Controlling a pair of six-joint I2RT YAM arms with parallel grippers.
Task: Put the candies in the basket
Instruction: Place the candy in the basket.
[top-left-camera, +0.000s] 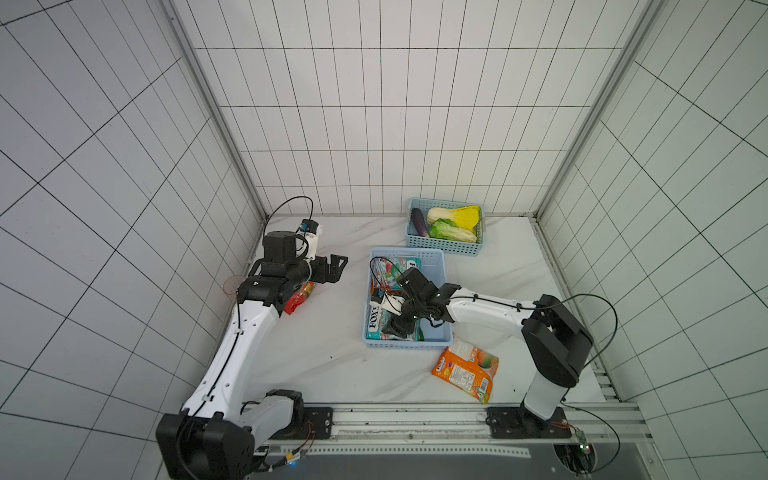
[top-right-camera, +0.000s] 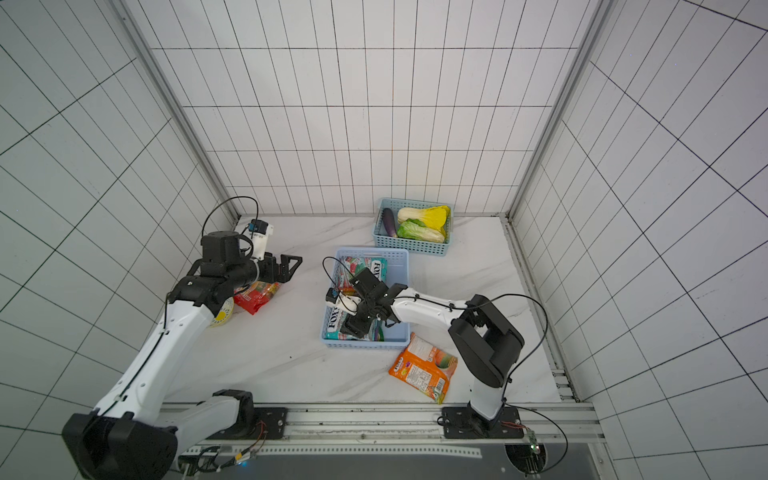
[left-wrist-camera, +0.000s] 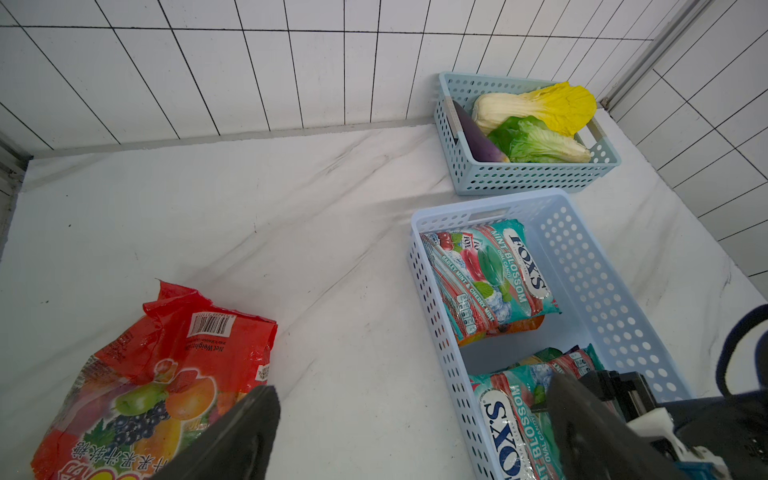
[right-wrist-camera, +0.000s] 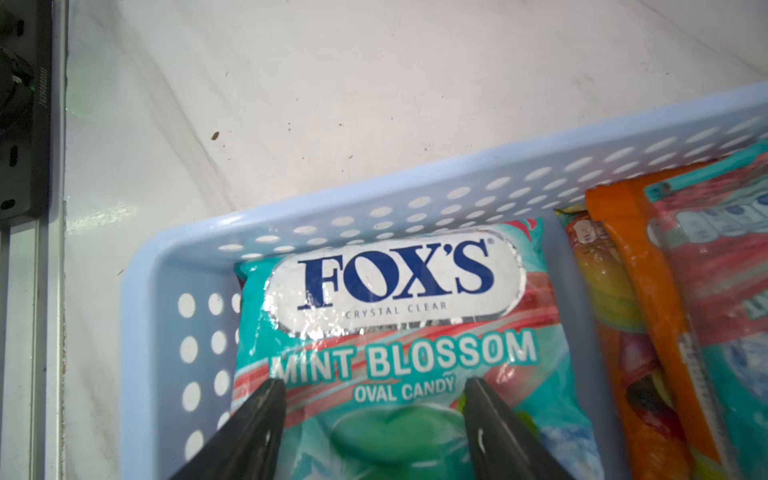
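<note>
The left arm (top-left-camera: 245, 332) stretches forward, wrist bent inward, and the left tool (top-left-camera: 334, 268) hangs over bare worktop (top-left-camera: 324, 353), its fingers spread wide with nothing between them. Just behind those fingers, partly under the wrist, lies a crumpled red candy bag (left-wrist-camera: 166, 365) (a barcode shows near one end). To the right of that tool sits the basket (top-left-camera: 438, 286), its long axis running away from the rail (top-left-camera: 415, 419). Over the basket's near end the right tool (right-wrist-camera: 374, 388) points down, fingers apart above a teal FOX'S bag (right-wrist-camera: 395, 286) lying flat. The bag's long axis crosses the basket, with the logo end against the left side. Beyond this tool a second teal bag (left-wrist-camera: 490, 274) rests on an orange-edged bag (right-wrist-camera: 636, 291). The right arm (top-left-camera: 486, 309) reaches leftward over the basket's right rim, elbow raised. Behind the right tool, off the basket's near right corner, a loose orange bag (top-left-camera: 465, 368) lies slantwise. Far beyond, a smaller teal basket (top-left-camera: 446, 246) holds cabbages (top-left-camera: 453, 216) and an aubergine (top-left-camera: 417, 222).
</note>
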